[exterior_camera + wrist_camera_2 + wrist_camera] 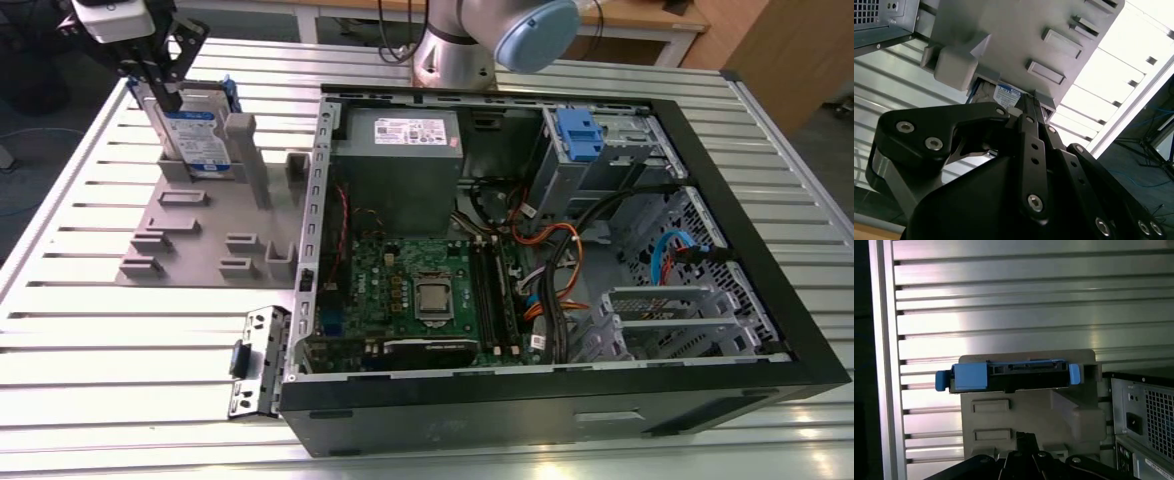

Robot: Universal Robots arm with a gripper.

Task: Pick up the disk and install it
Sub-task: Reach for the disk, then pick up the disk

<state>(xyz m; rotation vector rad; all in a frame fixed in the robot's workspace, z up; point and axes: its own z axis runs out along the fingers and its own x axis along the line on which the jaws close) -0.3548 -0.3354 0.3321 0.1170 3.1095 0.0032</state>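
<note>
Because the disk [200, 135] stands on edge in a slot of the grey holder [200, 225], its top rim is free to be reached from above (lying flat, it would offer no such edge). The holder sits on the slatted table [94, 340], just beside the open computer case [727, 210], toward the exterior view's left. The case lies on its side with the panel off, so its inside faces up. A blue bracket frames the disk. In the first wrist view its top edge [1009, 377] runs level across the holder, seated. Judged from this, it is not yet lifted.

The arm [467, 40] stands beyond the case in the exterior view, with its wrist over the holder. The gripper [166, 88] points straight down at the disk's upper edge, toward the end away from the case. The jaws are not clamped on the disk, only close to it.
</note>
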